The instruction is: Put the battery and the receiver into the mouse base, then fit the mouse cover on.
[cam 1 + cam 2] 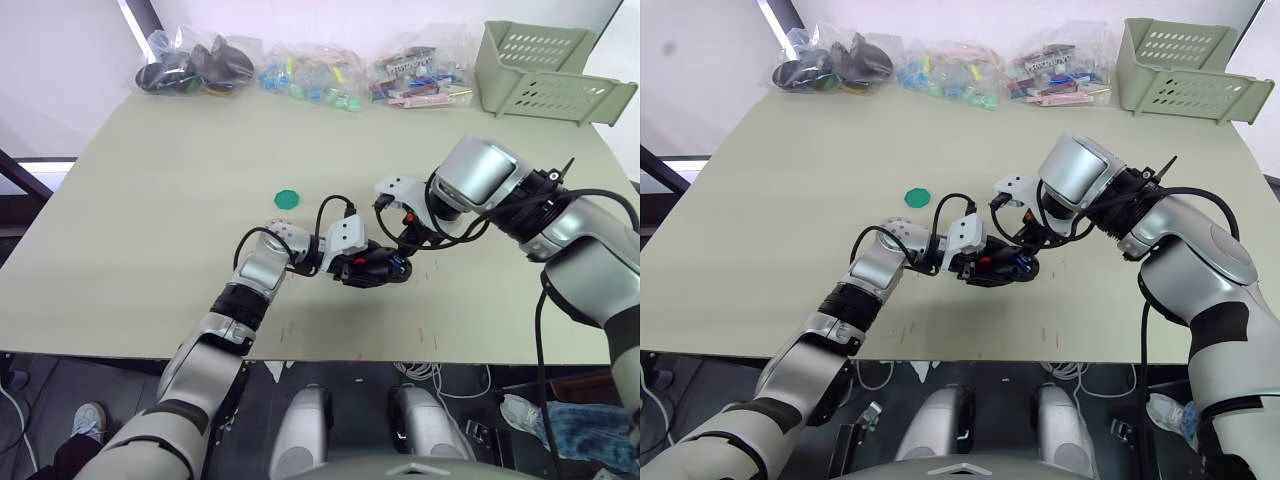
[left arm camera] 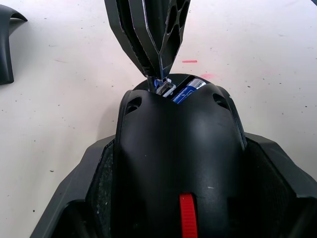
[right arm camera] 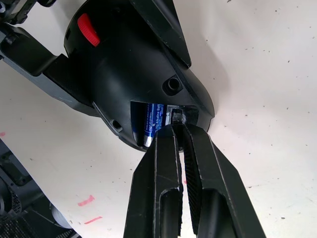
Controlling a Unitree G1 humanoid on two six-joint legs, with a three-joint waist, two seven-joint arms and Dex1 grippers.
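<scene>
Left claw (image 2: 181,208) clamping mouse base (image 3: 133,74), battery (image 3: 153,121) inside, right claw (image 3: 179,130) angled in, seemingly pinching receiver (image 3: 177,117)

A: Bright, even light is coming from overhead; the table (image 1: 150,200) is showing soft shadows just under both arms.

B: Glare?

A: The mouse base (image 2: 178,148) is catching a dull sheen beside the right gripper (image 3: 179,121). The near fingers (image 3: 163,198) are going soft, slightly out of focus.
</scene>
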